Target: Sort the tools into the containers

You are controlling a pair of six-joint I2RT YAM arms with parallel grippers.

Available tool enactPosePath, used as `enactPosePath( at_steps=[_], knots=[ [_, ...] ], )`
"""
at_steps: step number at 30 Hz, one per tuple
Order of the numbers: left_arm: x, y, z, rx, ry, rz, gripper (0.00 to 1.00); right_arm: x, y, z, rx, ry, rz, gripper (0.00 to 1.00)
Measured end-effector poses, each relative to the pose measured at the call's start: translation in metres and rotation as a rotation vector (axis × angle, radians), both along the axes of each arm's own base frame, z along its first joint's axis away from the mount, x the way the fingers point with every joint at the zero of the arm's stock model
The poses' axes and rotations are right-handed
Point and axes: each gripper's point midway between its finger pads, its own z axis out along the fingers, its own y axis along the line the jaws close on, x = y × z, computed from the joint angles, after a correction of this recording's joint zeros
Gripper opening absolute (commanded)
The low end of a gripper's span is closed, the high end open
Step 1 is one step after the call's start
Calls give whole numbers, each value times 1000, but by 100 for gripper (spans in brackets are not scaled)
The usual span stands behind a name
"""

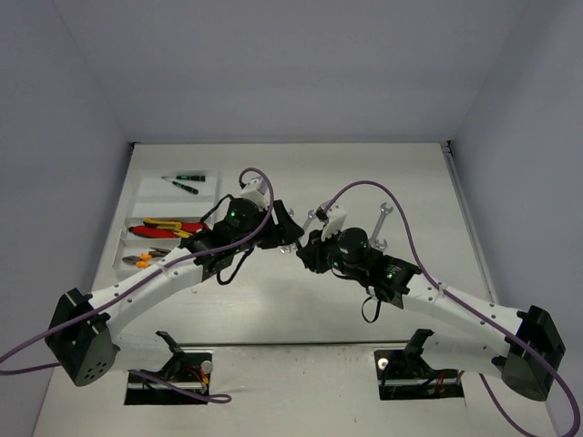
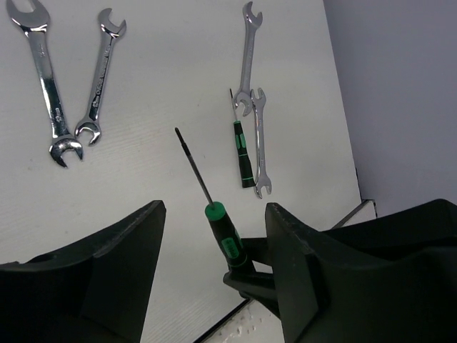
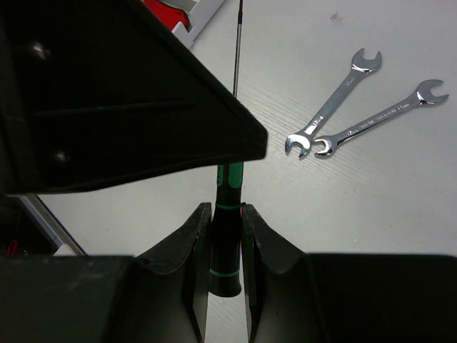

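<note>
Right claw (image 3: pixel 225 214) gripping one screwdriver (image 3: pixel 228 186), four wrenches (image 2: pixel 44 78)

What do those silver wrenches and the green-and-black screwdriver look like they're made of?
Wrenches: probably polished, chrome-plated steel, since they show bright mirror-like reflections. Screwdriver: handle looks like matte black plastic or rubber with green bands, no glare; the thin shaft looks like dark metal.

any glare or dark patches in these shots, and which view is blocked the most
Left wrist view: hard glare on the steel wrenches, and the left pincer reads as flat black with no detail. Right wrist view, the most blocked: the left pincer is a dark mass over the upper left, hiding part of the screwdriver; the wrenches there stay sharp. Top view: even light, soft shadows, everything small.
</note>
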Motion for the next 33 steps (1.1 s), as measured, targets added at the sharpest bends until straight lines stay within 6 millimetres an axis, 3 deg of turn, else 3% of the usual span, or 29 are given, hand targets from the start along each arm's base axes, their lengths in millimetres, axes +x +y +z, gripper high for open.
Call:
enactPosePath(
  at_steps=[3, 6, 9, 15, 20, 22, 24, 28, 33],
  knots=[
    [1, -9, -10, 4, 21, -6, 37, 0, 1, 2, 8, -2, 3, 0],
    [-1, -16, -19, 10, 45, -14, 14, 0, 2, 3, 14, -6, 4, 1],
    [-2, -23, -15, -12, 45, -20, 0, 1, 2, 2, 13, -2, 2, 15],
    [4, -21, -10, -17, 22, 10, 0, 4, 3, 5, 24, -17, -12, 58],
    [30, 2, -10, -25, 29, 93, 0, 15, -6, 6, 11, -38, -91, 70],
    [56, 30, -10, -41, 42, 181, 0, 22, -14, 5, -3, -45, -145, 70],
    [89, 71, -11, -55, 54, 302, 0, 27, -23, 2, -24, -51, -199, 71],
    [151, 169, -18, -83, 85, 573, 0, 38, -43, -6, -72, -52, -303, 71],
    [207, 285, -30, -155, 130, 856, 0, 46, -69, -24, -124, -30, -399, 71]
  ],
)
